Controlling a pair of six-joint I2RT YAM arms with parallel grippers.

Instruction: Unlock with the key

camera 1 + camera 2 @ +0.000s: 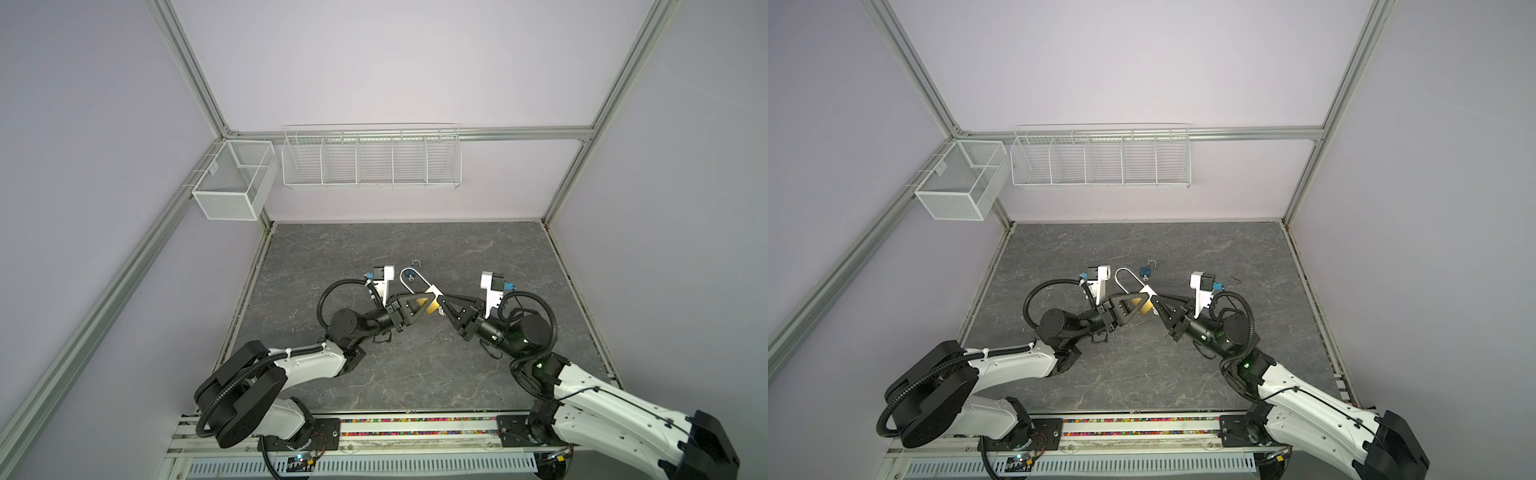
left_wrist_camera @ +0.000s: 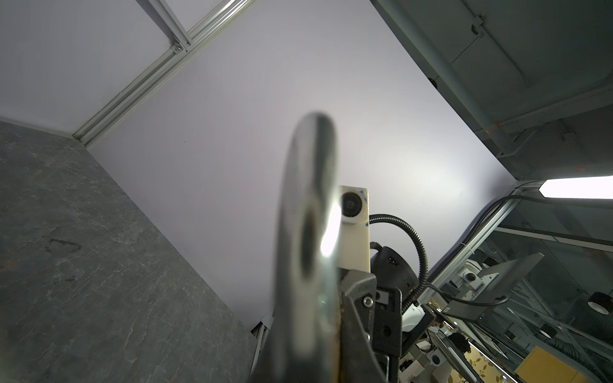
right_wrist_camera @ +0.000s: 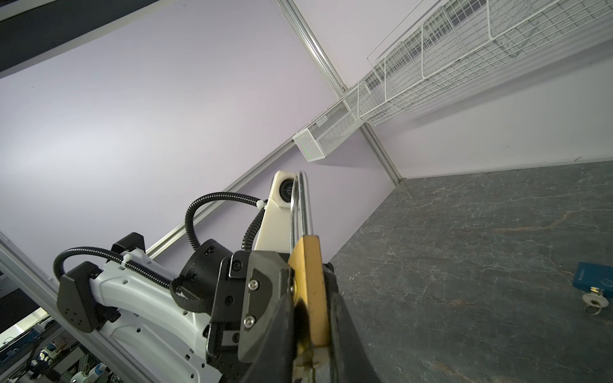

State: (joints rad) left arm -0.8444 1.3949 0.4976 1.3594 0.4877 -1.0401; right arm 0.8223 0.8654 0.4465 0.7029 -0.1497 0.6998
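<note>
Above the dark marbled tabletop [image 1: 415, 374], ringed by lilac walls [image 1: 374, 62], the left gripper [image 1: 429, 300] is clamping the brass padlock [image 3: 311, 275] aloft, its shackle [image 3: 307, 205] pointing away from the arms. The right gripper [image 1: 441, 307] is pinching shut at its base on what looks like the key [image 3: 310, 361] (mostly hidden). A blue padlock [image 3: 593, 282] is lying on the surface beyond them.

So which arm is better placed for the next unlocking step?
Right, probably: the right tool sits at the bottom end of the brass long-shackle padlock, whose body the left tool clamps.
</note>
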